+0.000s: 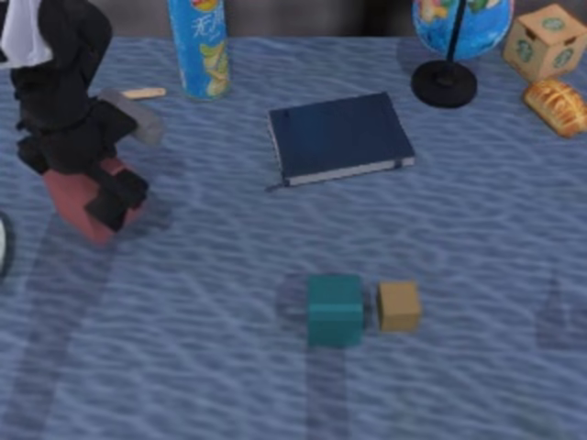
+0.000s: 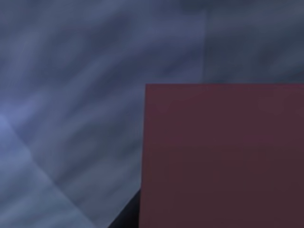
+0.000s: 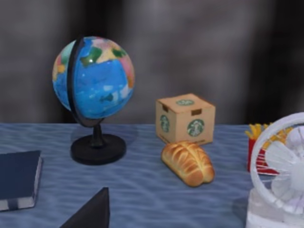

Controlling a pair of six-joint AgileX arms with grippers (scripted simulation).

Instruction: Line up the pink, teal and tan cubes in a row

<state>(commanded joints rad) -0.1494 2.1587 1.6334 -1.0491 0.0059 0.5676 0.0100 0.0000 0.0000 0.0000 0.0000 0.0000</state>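
— Pink cube (image 2: 223,156) fills the left wrist view, right up against the lens. Is the left hand (image 1: 115,197) holding it?

— It looks so. From above, that hand sits on top of the pink cube at the worktop's (image 1: 183,367) left side, dark fingers down over its faces. I judge it is gripping the cube.

— Where does it need to go?

— Rightward and toward the near edge. The teal cube (image 1: 334,309) and the tan cube (image 1: 399,305) sit just beside each other, their line running left to right. The open end next to the teal cube faces the left arm.

— And the right arm?

— Parked out of the top view; I cannot tell its fingers.
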